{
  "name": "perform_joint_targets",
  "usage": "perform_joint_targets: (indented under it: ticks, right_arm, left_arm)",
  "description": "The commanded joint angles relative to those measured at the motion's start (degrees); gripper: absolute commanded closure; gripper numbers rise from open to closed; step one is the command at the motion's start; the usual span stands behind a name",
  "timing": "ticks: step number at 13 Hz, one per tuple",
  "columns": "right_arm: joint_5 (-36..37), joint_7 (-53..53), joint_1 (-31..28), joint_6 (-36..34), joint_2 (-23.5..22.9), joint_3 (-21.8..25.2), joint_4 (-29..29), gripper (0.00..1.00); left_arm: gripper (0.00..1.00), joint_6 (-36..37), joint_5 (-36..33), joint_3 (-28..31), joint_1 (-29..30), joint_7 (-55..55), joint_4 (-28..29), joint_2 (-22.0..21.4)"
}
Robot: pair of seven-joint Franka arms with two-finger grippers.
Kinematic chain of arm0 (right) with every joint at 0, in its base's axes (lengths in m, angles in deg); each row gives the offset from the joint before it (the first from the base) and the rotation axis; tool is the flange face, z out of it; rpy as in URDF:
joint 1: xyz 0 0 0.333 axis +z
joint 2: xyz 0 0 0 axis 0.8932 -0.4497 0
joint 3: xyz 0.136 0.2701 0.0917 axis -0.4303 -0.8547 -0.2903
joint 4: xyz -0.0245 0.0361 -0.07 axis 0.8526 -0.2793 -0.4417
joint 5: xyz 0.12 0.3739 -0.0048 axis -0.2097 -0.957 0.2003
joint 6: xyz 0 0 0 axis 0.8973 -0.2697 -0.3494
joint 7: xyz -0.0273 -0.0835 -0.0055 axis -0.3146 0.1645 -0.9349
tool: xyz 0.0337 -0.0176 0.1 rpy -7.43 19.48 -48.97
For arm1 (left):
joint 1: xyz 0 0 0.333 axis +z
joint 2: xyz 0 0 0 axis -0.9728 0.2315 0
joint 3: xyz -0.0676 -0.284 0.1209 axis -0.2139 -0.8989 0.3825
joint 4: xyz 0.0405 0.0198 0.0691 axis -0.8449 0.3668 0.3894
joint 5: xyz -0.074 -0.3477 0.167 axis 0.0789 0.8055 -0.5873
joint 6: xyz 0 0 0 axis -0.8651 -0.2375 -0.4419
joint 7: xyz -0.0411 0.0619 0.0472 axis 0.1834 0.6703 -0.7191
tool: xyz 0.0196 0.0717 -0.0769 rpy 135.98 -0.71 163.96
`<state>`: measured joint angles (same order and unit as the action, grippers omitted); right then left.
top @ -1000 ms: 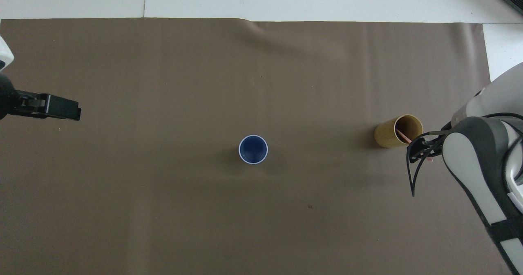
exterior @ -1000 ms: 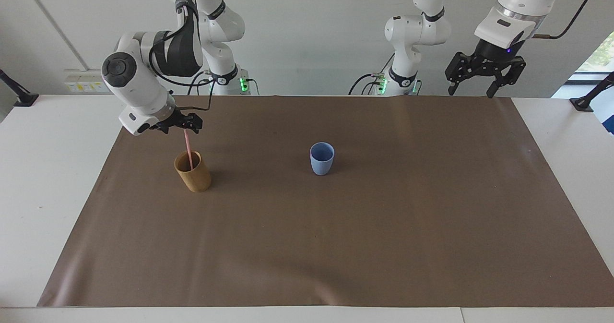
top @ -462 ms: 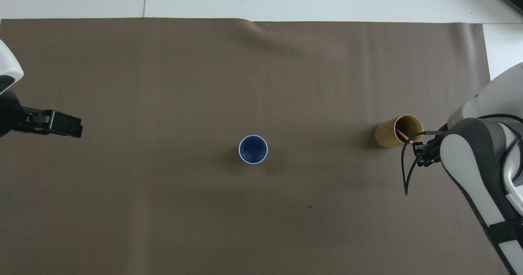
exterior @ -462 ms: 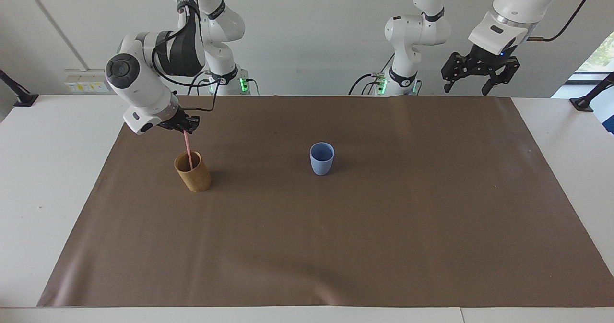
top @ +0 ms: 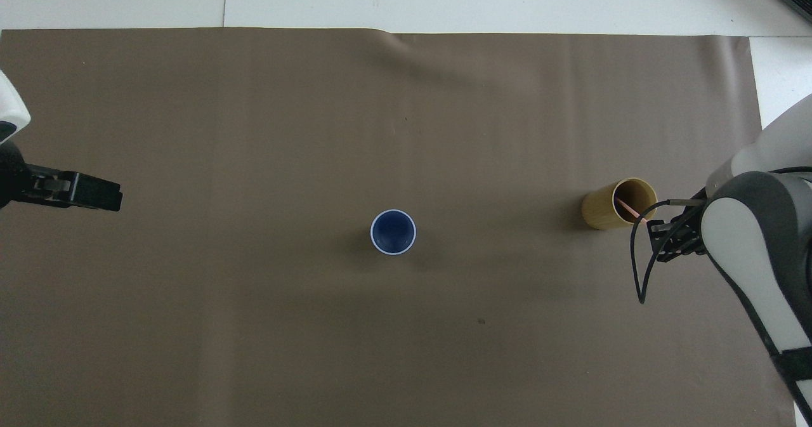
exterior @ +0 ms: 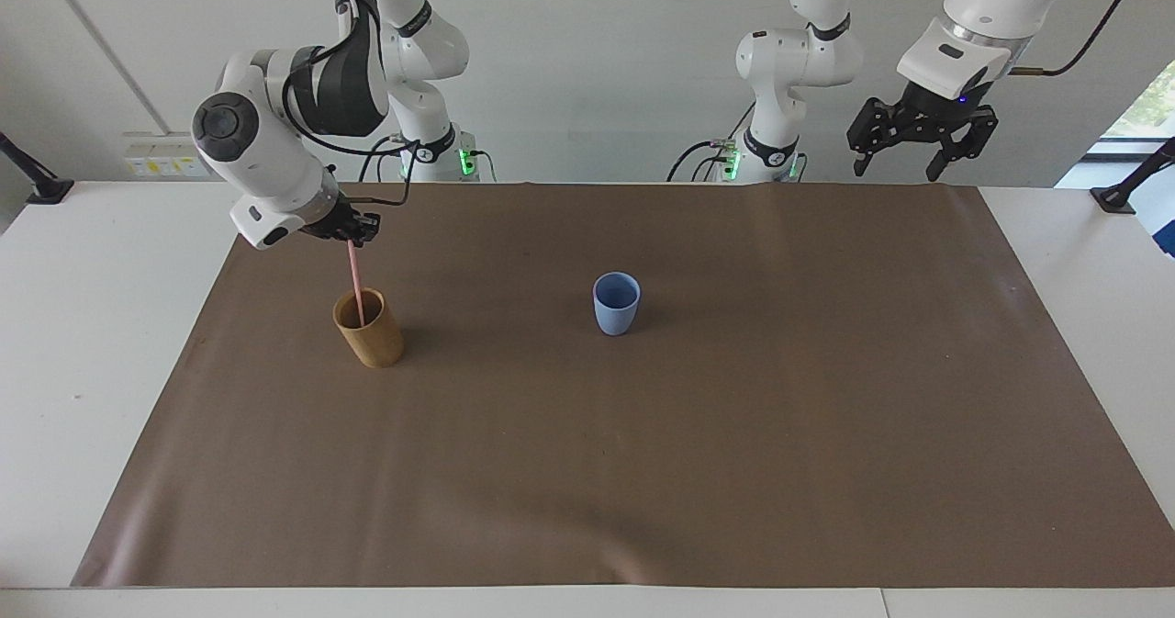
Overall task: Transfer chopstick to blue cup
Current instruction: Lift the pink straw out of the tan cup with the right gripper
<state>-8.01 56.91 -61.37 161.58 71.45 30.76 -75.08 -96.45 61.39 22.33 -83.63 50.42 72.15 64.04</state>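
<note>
Since a second ago the right gripper (exterior: 353,231) has closed on the top end of the chopstick (exterior: 355,280) and risen a little, drawing the pink stick partly up, though its lower end remains inside the wooden cup (exterior: 369,329) directly beneath the gripper. Well off from that gripper toward the left arm's end, the blue cup (exterior: 616,303) stands upright at the middle of the brown mat (exterior: 643,471). At its own end, the left gripper (exterior: 921,150) waits raised over the mat's left side, jaws spread wide and holding nothing.
</note>
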Motion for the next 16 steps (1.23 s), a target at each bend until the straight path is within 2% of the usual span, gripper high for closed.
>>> perform_joint_targets:
  ticks: [1,8,10,12,14,16]
  right_arm:
    - [-1.59,-0.96,-0.32,-5.14,0.18,-0.1,4.46,1.0]
    - [-1.94,-1.14,-0.23,-20.16,5.28,-1.41,14.04,1.0]
    - [-5.61,-4.71,-0.23,-22.99,5.28,-2.91,15.98,1.0]
    - [-10.53,-14.54,-0.06,-21.86,5.45,-6.67,15.72,1.0]
    - [-13.61,-23.85,-0.06,-17.49,6.24,-12.2,15.2,1.0]
    - [-18.87,-33.44,0.2,-13.44,5.63,-14.86,14.58,1.0]
  left_arm:
    - [0.0,-0.93,-0.59,-0.3,0.52,1.27,0.66,-0.57]
    - [0.0,-0.31,-0.32,-0.3,0.51,0.48,0.93,-0.93]
    - [0.0,-0.22,-0.32,-0.3,0.6,0.57,0.93,-0.93]
    - [0.0,-0.13,-0.32,-0.3,0.6,0.57,0.93,-0.93]
    - [0.0,-0.05,-0.32,-0.3,0.6,0.57,0.93,-0.93]
    - [0.0,0.65,-0.32,-0.3,0.6,0.57,0.93,-1.01]
